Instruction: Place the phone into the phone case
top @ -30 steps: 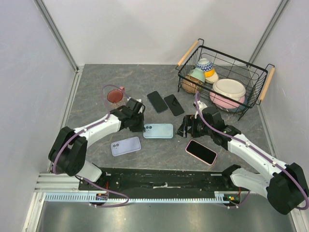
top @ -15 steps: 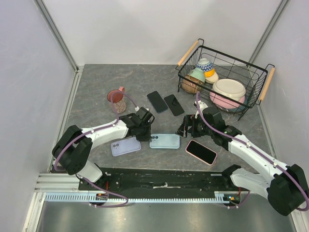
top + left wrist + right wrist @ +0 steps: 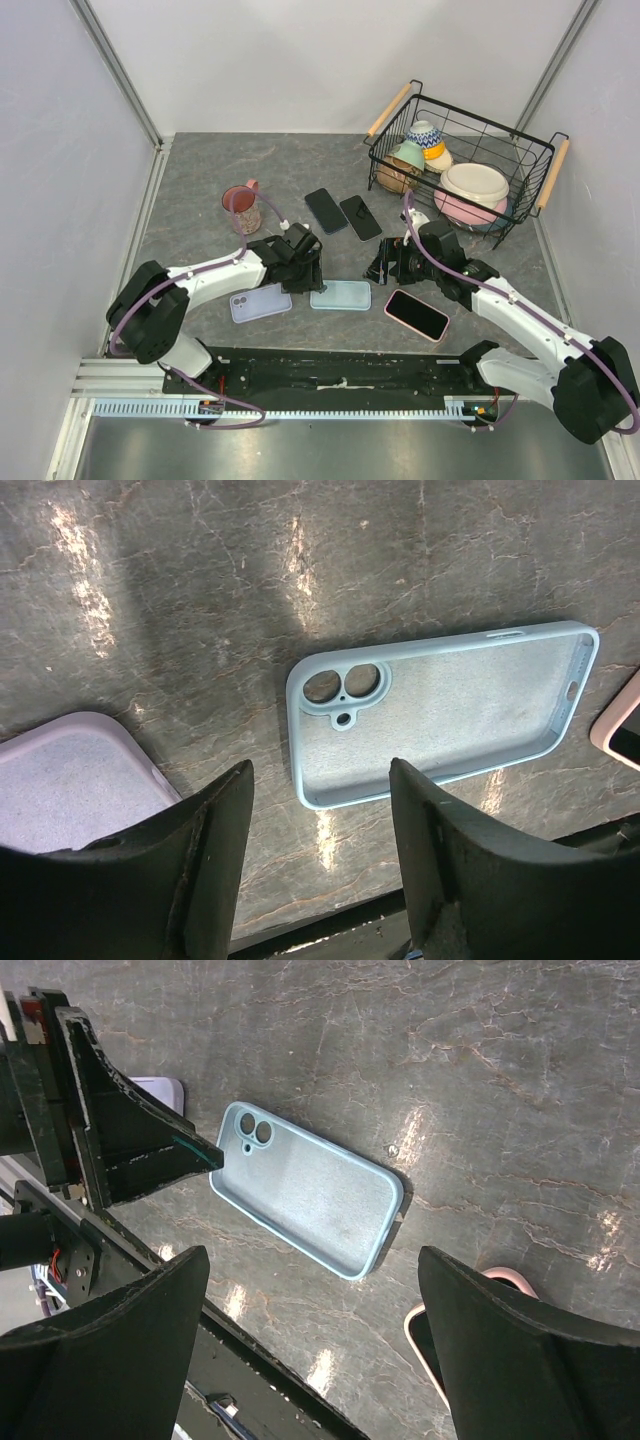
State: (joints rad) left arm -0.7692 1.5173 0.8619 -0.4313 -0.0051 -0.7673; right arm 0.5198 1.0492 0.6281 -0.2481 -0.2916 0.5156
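Observation:
The light blue phone case lies flat near the table's front edge, hollow side up and empty, camera cutout to the left. My left gripper hovers open just off the case's cutout end and touches nothing. My right gripper is open and empty above the case's right end. Two dark phones lie side by side further back. A pink-rimmed phone lies screen up, to the right of the case.
A lavender case lies left of the blue one. A pink mug stands at the back left. A black wire basket of bowls fills the back right. The dark base rail runs along the near edge.
The left gripper brought the blue case nearer the front edge and to the right, then opened and let it go. The right arm has barely moved.

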